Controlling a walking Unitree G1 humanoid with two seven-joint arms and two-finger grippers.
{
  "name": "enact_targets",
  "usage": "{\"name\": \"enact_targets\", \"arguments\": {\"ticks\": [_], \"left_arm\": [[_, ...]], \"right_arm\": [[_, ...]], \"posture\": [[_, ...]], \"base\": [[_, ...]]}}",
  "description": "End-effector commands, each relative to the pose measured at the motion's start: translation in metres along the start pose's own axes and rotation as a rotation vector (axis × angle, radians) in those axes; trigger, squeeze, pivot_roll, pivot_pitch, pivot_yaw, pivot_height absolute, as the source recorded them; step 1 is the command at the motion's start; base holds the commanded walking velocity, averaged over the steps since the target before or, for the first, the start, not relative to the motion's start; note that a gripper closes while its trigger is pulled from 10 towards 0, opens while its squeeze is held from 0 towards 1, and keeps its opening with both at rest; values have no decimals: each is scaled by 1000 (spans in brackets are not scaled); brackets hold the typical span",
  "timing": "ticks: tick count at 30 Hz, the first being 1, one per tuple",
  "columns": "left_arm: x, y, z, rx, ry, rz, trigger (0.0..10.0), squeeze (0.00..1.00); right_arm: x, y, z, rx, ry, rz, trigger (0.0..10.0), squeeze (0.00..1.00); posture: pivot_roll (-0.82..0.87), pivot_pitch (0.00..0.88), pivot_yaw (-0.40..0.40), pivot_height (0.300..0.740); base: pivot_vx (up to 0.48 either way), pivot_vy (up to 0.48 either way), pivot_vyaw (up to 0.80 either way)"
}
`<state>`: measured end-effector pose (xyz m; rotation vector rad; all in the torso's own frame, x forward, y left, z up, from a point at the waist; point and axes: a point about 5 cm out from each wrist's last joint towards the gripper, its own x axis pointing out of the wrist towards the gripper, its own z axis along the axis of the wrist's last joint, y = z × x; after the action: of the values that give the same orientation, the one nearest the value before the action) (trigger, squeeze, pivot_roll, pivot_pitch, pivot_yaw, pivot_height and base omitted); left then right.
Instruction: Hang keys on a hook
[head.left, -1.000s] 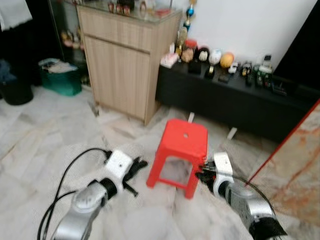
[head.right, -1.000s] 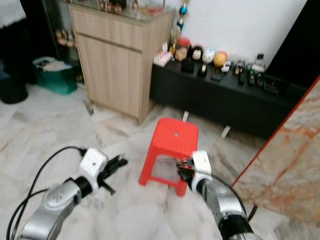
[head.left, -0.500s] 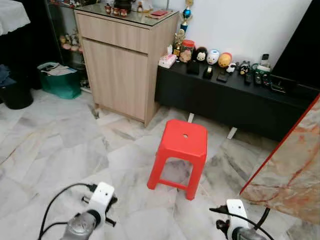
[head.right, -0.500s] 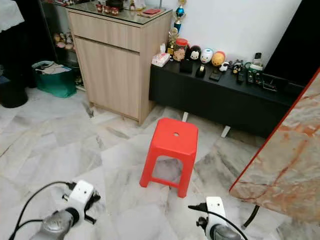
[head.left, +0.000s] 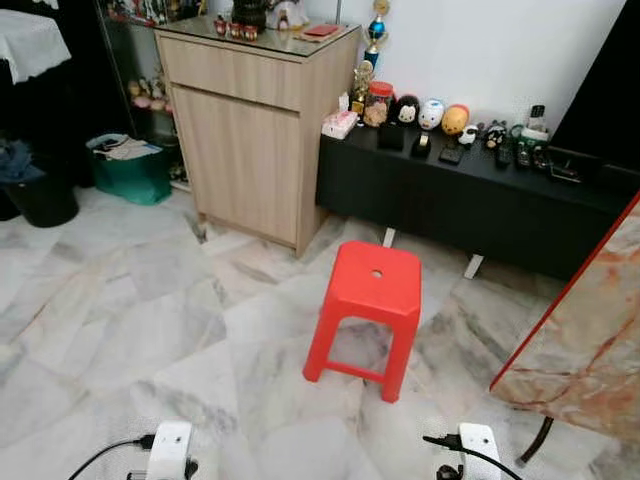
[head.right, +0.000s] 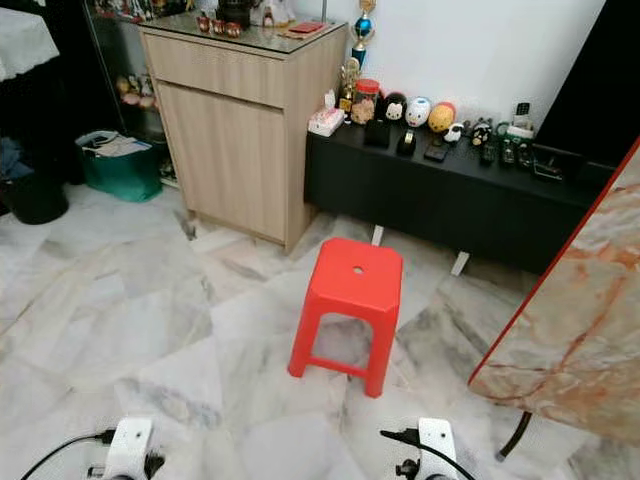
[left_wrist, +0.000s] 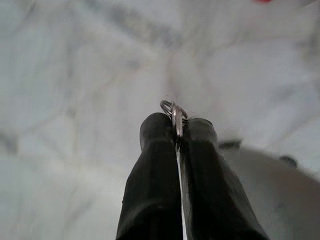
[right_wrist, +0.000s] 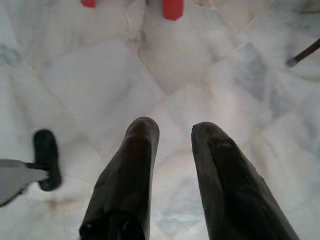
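**Keys held by a thin edge, no hook yet in sight**

The left tool (left_wrist: 176, 125) is closed on the key ring (left_wrist: 173, 111), which pokes out just past its fingertips over the marble floor (head.left: 150, 330). So little metal is pinched that a jolt while walking could shake it loose. The right tool (right_wrist: 172, 132) hangs open and empty. Farther off stand the red stool (head.left: 370, 310) and the wooden cabinet (head.left: 255, 120).

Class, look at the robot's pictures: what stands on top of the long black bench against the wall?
On the black bench: a row of small figurines, a jar, remotes. Anything behind them is hidden.
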<state>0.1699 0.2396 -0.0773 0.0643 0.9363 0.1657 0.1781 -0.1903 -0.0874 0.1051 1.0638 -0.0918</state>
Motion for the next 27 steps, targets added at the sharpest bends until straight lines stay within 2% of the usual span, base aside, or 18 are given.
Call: {"name": "enact_targets", "arguments": {"ticks": [1,5,11,27], "left_arm": [[-1,3,-6,-14,22,17,10000,0],[-1,10,-8,-26,24,34,10000,0],[-2,11,-7,-61,8,48,10000,0],[-3,6,-20,-78,45,36,10000,0]], "right_arm": [[0,-1,-4,28,3,-15,10000,0],[0,7,-7,23,6,1,10000,0],[0,4,-14,7,25,-12,10000,0],[0,5,-10,16,1,-21,10000,0]], "posture": [[78,0,-51,740],[76,0,-28,740],[105,0,-43,740],[114,0,-47,740]], "base": [[0,0,0],[0,0,0],[0,-228,0],[0,-405,0]]}}
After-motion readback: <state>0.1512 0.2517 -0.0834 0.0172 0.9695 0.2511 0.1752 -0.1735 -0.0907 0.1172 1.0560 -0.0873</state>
